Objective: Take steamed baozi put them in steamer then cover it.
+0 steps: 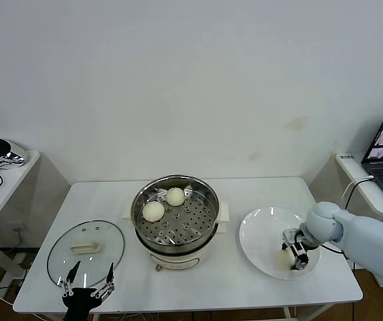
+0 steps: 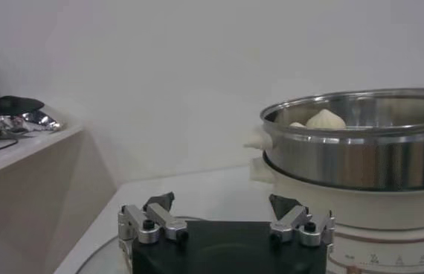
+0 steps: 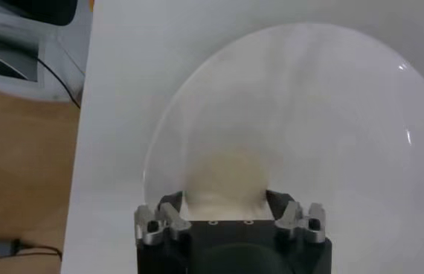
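White baozi (image 3: 223, 179) sits btwn right gripper (image 3: 225, 202) fingers, part-open, straddling it on plate (image 1: 258, 234); steamer (image 1: 175, 208) lies to its left; left gripper (image 1: 90, 273) idle, fingers open.

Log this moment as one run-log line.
right gripper: around baozi on plate | left gripper: open, idle by cover | steamer: uncovered, two buns inside

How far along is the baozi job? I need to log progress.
Done: two baozi sit on the tray of the steamer. In hand: the right end effector is down on the plate, fingers around a third baozi, not yet lifted. Left: move it over, then fit the cover, which lies on the table with the left end effector, open, at its near edge. No fourth baozi shows.
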Robot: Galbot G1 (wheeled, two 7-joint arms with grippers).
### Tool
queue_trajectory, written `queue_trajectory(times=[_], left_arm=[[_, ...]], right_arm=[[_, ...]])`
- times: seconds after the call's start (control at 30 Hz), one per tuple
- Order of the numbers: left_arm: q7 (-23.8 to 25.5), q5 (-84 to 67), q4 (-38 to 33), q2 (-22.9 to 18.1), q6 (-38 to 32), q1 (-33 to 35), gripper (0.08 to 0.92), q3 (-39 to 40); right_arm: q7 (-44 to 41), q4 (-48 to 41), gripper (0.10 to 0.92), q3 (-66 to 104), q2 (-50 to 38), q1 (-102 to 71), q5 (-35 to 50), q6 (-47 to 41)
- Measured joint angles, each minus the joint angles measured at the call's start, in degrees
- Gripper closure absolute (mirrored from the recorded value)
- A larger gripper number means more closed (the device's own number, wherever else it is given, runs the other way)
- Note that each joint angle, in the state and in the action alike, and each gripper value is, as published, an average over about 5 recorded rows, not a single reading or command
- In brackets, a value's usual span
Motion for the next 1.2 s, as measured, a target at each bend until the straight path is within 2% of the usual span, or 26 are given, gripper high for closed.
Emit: queue_trajectory(times=[0.17, 0.63, 0.87, 1.2], left_arm=[[0.0, 0.0, 0.0, 0.1, 0.0, 0.0, 0.177, 0.0], [0.0, -0.4, -0.1, 0.6, -0.1, -0.3, 0.177, 0.0], [0.0, -1.0, -0.1, 1.0, -0.6, -0.2, 0.177, -0.4], [-0.1, -1.5, -0.6, 1.1, -0.8, -0.1, 0.177, -1.0]], right_arm=[[-0.5, 0.1, 0.535, 0.1, -0.1, 0.8, 0.7, 0.3], [-4.8, -1.6, 0.523, -2.7, 0.8, 15.9, 6.4, 2.6], [-5.7, -3.5, 0.522, -6.6, 6.6, 28.6, 11.7, 3.3], [-5.7, -5.6, 0.505, -11.1, 19.8, 38.3, 19.0, 7.9]])
